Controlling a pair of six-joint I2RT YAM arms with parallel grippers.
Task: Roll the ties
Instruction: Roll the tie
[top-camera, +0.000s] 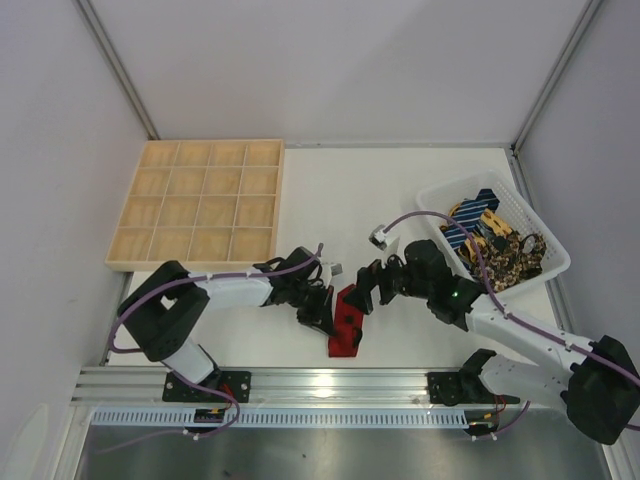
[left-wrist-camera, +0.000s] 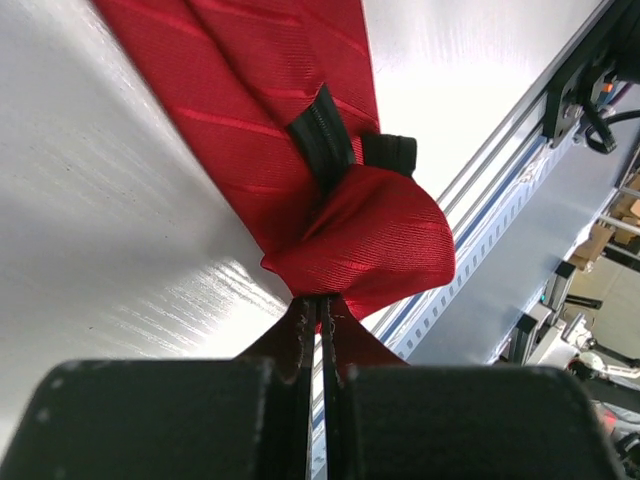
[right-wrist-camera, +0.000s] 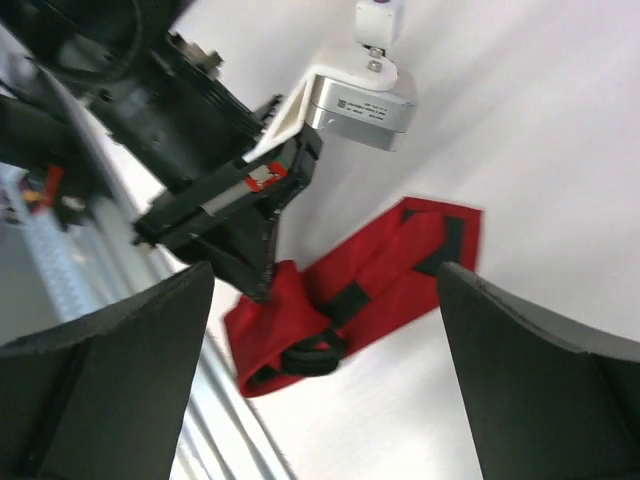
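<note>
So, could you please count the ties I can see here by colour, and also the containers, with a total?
Red tie, on the table, pinched by the left gripper: 1
Navy striped tie, in the white basket: 1
Mustard yellow tie, in the basket: 1
Brown-black speckled tie, in the basket: 1
White basket: 1
Wooden compartment tray: 1
Total: 6; the basket pile may hide more.

The left tool has its two dark fingers pressed together on a fold of the red tie, pinching the cloth right at the fingertips. Just beyond the pinch the fabric bulges into a rounded hump, with a black loop sewn across the tie and a second black tab beside it. The tie runs away flat over the glossy white tabletop, close to the tabletop's edge, where an aluminium rail runs.
</note>
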